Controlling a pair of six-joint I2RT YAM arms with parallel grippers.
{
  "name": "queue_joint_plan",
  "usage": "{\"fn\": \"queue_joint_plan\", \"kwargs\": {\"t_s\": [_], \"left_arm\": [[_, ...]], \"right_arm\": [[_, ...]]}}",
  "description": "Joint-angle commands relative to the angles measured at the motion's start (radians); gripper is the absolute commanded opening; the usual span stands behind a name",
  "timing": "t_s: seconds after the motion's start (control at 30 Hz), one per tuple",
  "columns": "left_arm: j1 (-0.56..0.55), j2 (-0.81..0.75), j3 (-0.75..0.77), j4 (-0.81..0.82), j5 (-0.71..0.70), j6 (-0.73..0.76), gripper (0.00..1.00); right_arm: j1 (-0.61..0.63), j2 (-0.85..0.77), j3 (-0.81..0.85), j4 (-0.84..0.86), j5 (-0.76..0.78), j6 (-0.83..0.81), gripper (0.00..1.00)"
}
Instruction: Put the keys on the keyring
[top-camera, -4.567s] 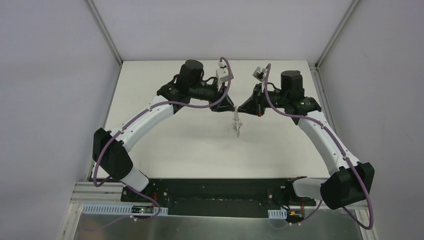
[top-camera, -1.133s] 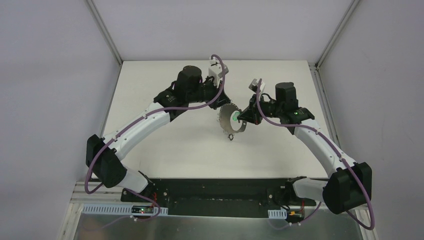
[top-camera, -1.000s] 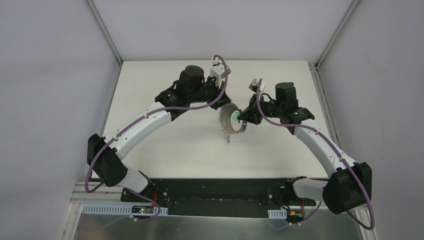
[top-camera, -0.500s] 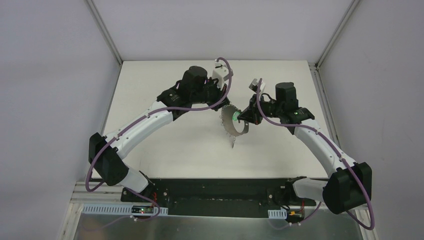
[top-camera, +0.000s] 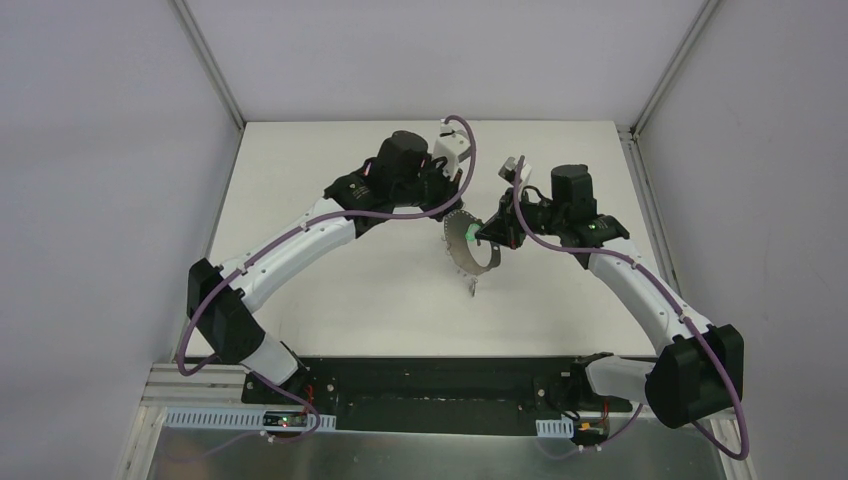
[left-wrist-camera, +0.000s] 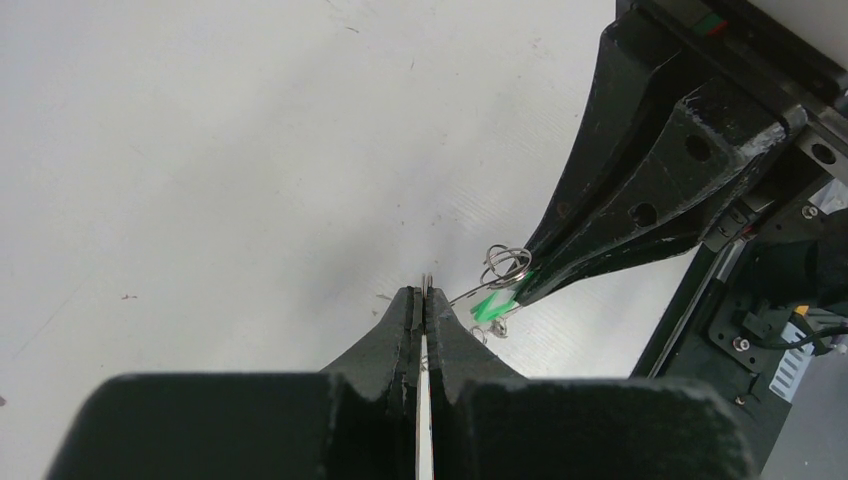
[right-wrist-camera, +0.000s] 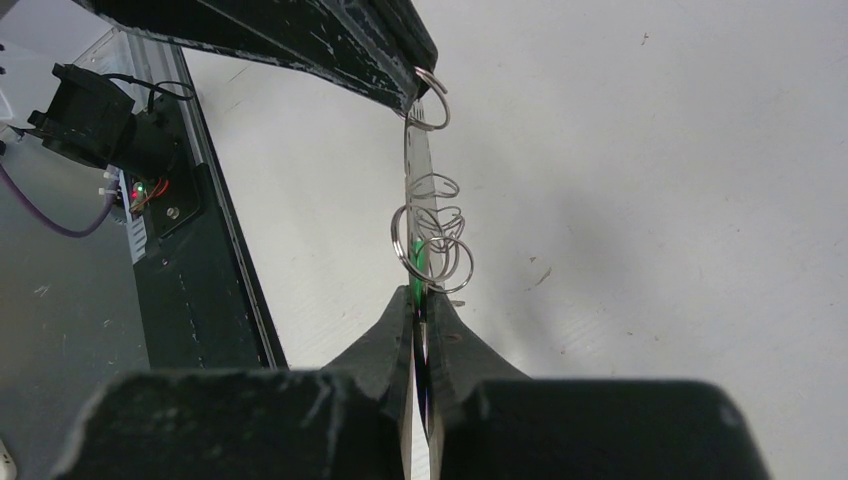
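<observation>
Tilted keyring (top-camera: 466, 262) pinched between left fingers (left-wrist-camera: 400, 322) and right fingers (right-wrist-camera: 396, 322); a key (top-camera: 472, 289) dangles tip-down

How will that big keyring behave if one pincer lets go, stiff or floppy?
Probably stiff: the keyring shows a clean round hoop, gripped by the left pincer and right pincer. Likely swings, since small loops and a key dangle.

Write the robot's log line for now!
left fingers: shut on keyring | right fingers: shut on keyring | keyring: held above table
</observation>
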Motion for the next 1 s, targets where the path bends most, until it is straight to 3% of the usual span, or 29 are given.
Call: {"fn": "queue_joint_plan", "kwargs": {"t_s": [0.0,0.33,0.57,0.97], "left_arm": [[-0.008,0.005,0.051,-0.006,-0.046,0.019,0.00],[-0.008,0.005,0.030,0.046,-0.038,-0.029,0.00],[0.009,-0.027,-0.035,0.153,0.040,-0.036,0.00],[0.037,-0.050,-0.072,0.285,0.191,-0.065,0.00]], "right_arm": [[0.002,-0.033,0.013,0.037,-0.025,0.019,0.00],[0.002,-0.037,-0.007,0.083,-0.043,0.093,0.01],[0.000,-0.036,-0.038,0.128,-0.105,0.133,0.17],[-0.017,-0.051,-0.082,0.226,-0.154,0.217,0.30]]}}
